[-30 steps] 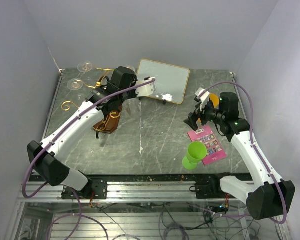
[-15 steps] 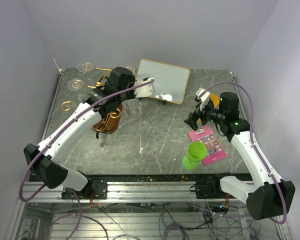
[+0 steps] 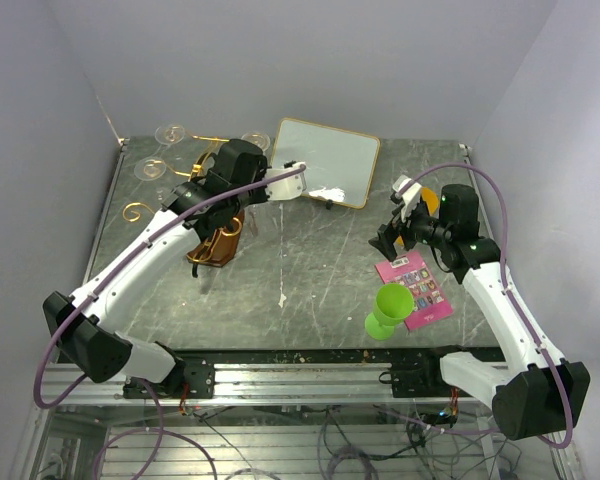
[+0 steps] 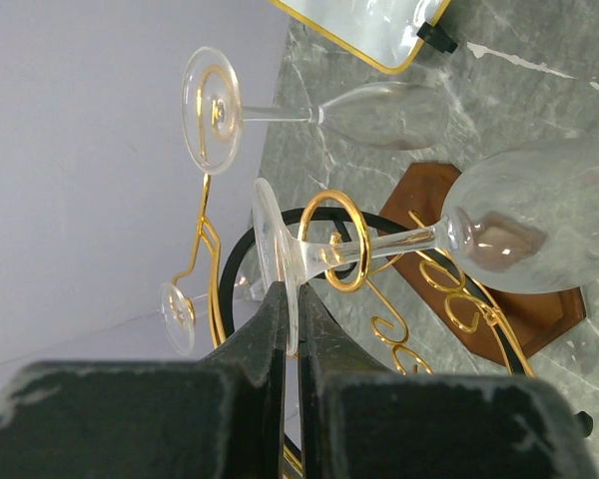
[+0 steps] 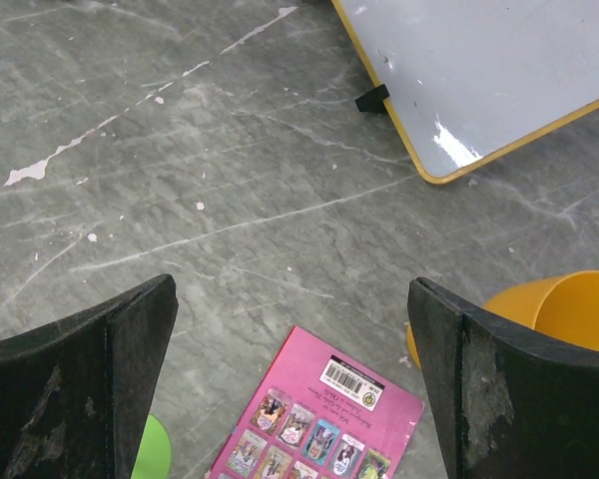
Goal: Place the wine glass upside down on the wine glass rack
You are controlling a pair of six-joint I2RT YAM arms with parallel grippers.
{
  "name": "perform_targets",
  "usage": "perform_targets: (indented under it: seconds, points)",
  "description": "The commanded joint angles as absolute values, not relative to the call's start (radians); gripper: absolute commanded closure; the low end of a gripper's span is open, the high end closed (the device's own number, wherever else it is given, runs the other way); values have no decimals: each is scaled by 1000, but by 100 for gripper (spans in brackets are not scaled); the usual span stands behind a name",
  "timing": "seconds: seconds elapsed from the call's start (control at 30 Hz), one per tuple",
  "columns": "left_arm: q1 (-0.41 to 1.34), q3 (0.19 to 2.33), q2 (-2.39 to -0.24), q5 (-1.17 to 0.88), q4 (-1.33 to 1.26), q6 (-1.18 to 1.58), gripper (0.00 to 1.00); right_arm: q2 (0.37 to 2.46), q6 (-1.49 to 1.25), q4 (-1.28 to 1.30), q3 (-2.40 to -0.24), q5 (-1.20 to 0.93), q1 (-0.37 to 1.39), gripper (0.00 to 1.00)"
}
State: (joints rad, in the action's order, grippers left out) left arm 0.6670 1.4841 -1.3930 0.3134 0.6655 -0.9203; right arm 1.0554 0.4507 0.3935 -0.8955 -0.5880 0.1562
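My left gripper [image 4: 291, 299] is shut on the edge of the clear foot [image 4: 276, 249] of a wine glass. The glass lies sideways in the left wrist view, its stem passing through the gold hoop [image 4: 334, 239] of the wine glass rack and its bowl [image 4: 539, 225] over the dark wooden base [image 4: 539, 314]. Seen from above, the left gripper [image 3: 202, 192] sits over the rack [image 3: 218, 245] at the back left. Three more glasses [image 4: 379, 112] hang on the rack's arms, feet outward [image 3: 170, 133]. My right gripper [image 5: 292, 289] stands open over bare table, holding nothing.
A gold-framed white board [image 3: 325, 160] lies at the back middle. A pink booklet [image 3: 415, 290], a green cup [image 3: 388, 310] and an orange cup [image 3: 428, 198] lie around the right arm. Walls close in the left, back and right sides.
The left arm has shifted slightly, its elbow swinging left and down, with the glass still in its grip. The right arm has not moved.
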Motion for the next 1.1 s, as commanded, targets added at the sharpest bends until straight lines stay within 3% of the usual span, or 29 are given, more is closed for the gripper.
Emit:
perform_targets:
  seconds: [0.0, 0.7, 1.07]
  points:
    - [676, 1480, -1366, 331, 647, -926, 93, 1043, 457, 375, -888, -600, 146, 1]
    - [676, 1465, -1379, 317, 653, -928, 91, 1040, 461, 377, -886, -607, 139, 1]
    - [676, 1467, -1390, 303, 685, -919, 83, 1035, 460, 377, -885, -607, 137, 1]
